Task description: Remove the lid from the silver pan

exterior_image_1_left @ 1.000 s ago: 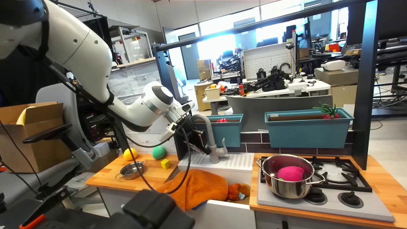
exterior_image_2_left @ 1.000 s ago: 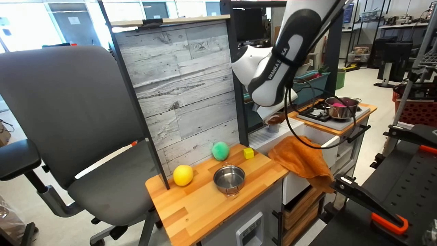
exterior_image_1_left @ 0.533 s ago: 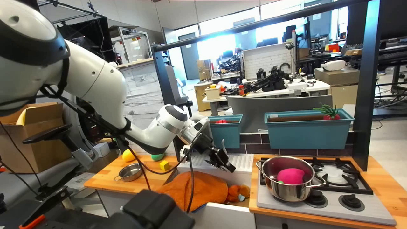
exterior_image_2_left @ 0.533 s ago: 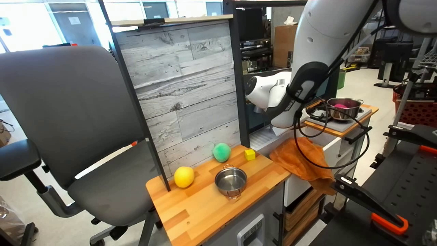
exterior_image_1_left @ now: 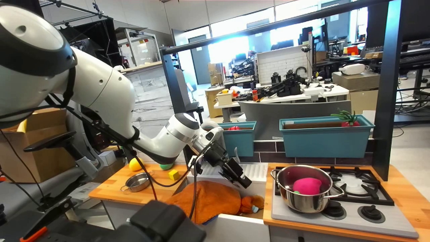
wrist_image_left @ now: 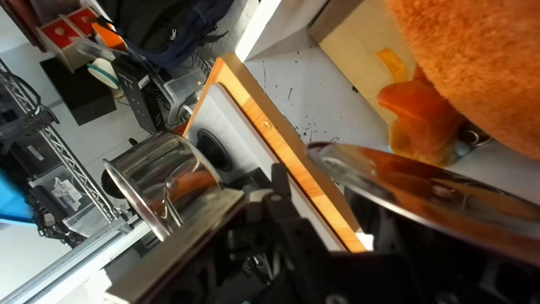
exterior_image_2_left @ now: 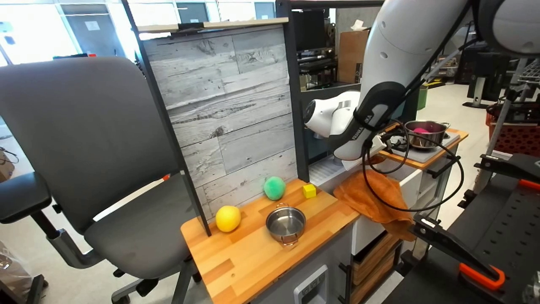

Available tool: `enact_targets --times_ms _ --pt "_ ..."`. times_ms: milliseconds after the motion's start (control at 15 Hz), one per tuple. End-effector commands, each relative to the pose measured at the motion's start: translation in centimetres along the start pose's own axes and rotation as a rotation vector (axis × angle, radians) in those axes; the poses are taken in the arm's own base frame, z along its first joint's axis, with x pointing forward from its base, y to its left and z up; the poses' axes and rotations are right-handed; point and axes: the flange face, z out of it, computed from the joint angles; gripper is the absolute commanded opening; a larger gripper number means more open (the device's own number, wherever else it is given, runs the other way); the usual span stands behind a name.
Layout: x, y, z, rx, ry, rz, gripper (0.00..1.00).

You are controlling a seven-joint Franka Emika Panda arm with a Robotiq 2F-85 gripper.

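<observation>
The lid (wrist_image_left: 430, 194) runs off the wrist view's right edge; whether the gripper (exterior_image_1_left: 242, 182) pinches it is unclear. In an exterior view the arm (exterior_image_1_left: 116, 95) hides the top of the green ball (exterior_image_1_left: 166, 166) at the back edge of the counter (exterior_image_1_left: 112, 186).

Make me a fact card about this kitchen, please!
Black mechanical pincer: holding a shiny round metal lid above the white sink
Small round silver pan: uncovered, on a wooden counter
Large silver pot: uncovered, on the grey stove, bright pink thing inside
Near the pan: round yellow ball, round green ball, small yellow cube
Fuzzy orange cloth: hanging over the sink's front edge
Lid: off; which pot it fits, I can't tell
</observation>
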Motion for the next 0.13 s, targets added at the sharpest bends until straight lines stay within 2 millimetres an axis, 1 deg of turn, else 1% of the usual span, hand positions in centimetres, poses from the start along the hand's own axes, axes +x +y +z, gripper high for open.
enact_targets --times_ms 0,67 --pt "-0.01 0.0 0.0 0.0 0.0 0.0 0.4" --pt "0.0 0.0 0.0 0.0 0.0 0.0 0.4"
